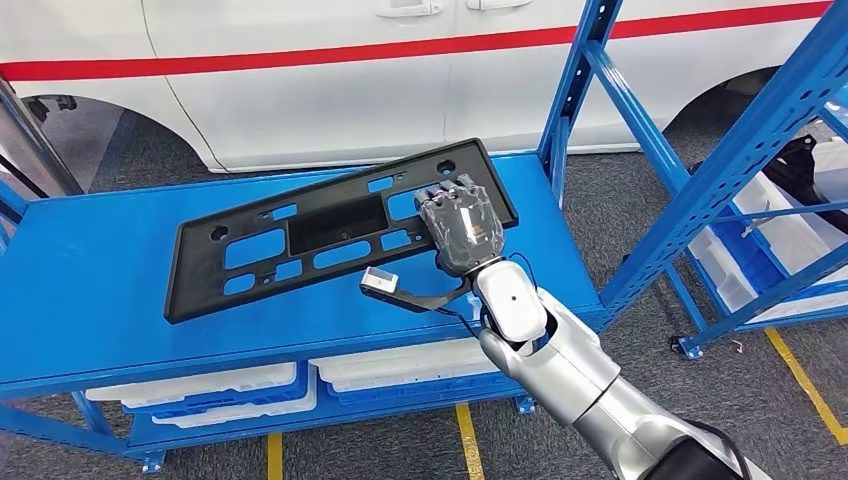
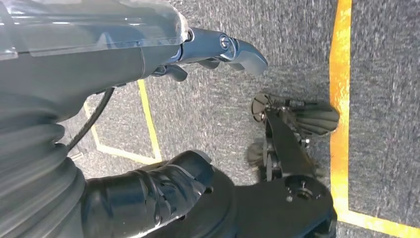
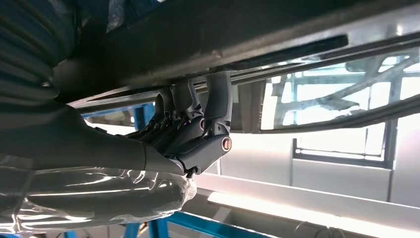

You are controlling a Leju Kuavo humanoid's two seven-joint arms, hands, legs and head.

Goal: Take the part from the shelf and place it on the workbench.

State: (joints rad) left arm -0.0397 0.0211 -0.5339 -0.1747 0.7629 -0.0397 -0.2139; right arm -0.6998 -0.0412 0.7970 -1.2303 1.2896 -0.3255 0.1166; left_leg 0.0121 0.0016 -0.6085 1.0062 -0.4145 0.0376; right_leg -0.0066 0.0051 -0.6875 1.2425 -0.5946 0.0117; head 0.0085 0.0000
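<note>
Beyond our right fingers we see a white car (image 1: 330, 80) with a red stripe along its side, parked on grey carpet past the far edge of the blue table (image 1: 90, 290). The table's flat blue top spreads out under and to both sides of the fingers, and a blue shelf rack (image 1: 720, 170) stands off to the outer side of our right arm, its slanted braces crossing in front of white bins. More white bins (image 1: 200, 385) sit on the lower level beneath the table top.

The part, a long black license plate frame (image 1: 300, 235) with rectangular cut-outs, is held above the table at a slant. Its far end stretches well away from the fingers, up above the blue surface; its near end is at our right hand (image 1: 462, 225). The fingers (image 1: 455, 195) curl over the top face of the frame's end, and in the right wrist view the dark fingers (image 3: 218, 99) press up against the frame's (image 3: 208, 34) surface, close together. We cannot tell whether the thumb closes on the other face, so the grip itself is unclear.

Our left hand (image 2: 148, 54) hangs above grey floor with yellow lines (image 2: 341, 99), its fingers (image 2: 237, 49) loosely extended and holding nothing.
</note>
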